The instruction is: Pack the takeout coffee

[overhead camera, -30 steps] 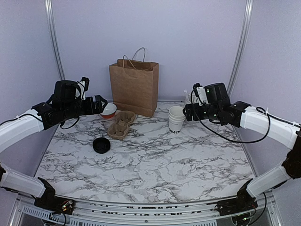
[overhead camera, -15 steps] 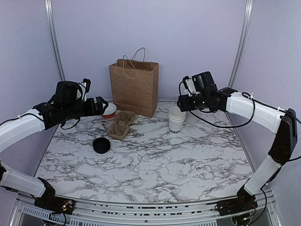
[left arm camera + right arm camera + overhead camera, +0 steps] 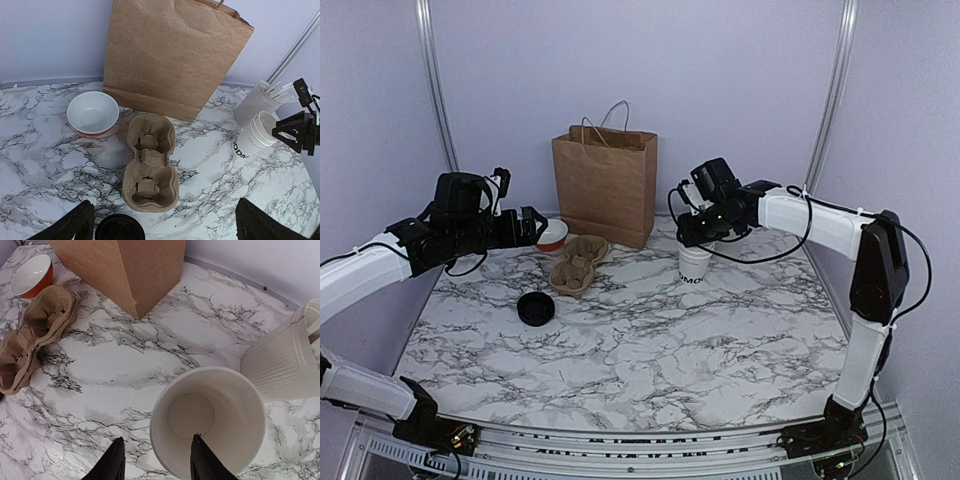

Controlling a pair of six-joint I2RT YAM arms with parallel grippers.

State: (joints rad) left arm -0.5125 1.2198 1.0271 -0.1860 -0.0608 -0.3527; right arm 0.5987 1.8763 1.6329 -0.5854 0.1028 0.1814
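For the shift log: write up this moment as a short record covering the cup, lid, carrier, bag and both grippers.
cup: white paper cup, upright, empty, no lid on it, beside the stirrer cup
lid: black lid, flat on the table, apart from the cup
carrier: pulp carrier, wells empty
bag: paper bag, standing at the back
right gripper: open, fingers straddling the cup's rim
left gripper: open, holding nothing
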